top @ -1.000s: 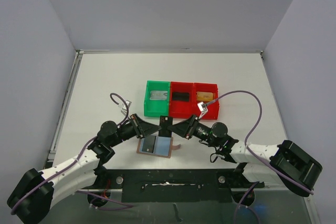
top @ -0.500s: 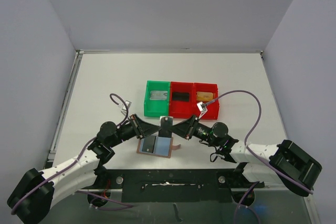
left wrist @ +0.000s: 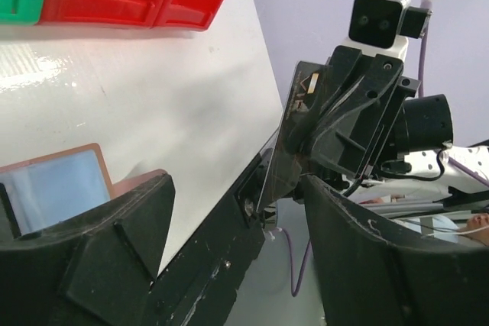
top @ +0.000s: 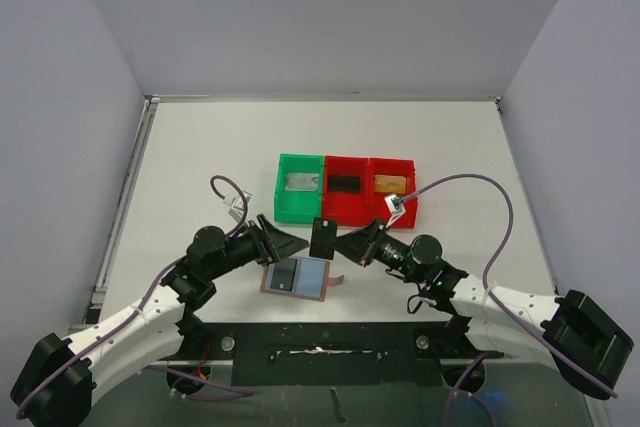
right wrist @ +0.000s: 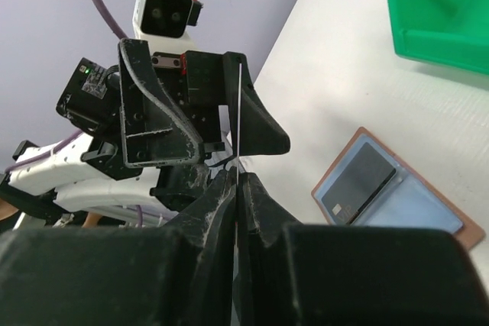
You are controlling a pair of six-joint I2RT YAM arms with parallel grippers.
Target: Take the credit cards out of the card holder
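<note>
Black card (top: 324, 237) in right claw (top: 339, 239)

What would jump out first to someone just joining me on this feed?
The black card pinched upright in the shut right tool, in mid-air at the near centre, with the left tool open close by. Below it the open card holder lies on the table with one dark card in it. Behind, a green bin and two red bins each hold a card.
</note>
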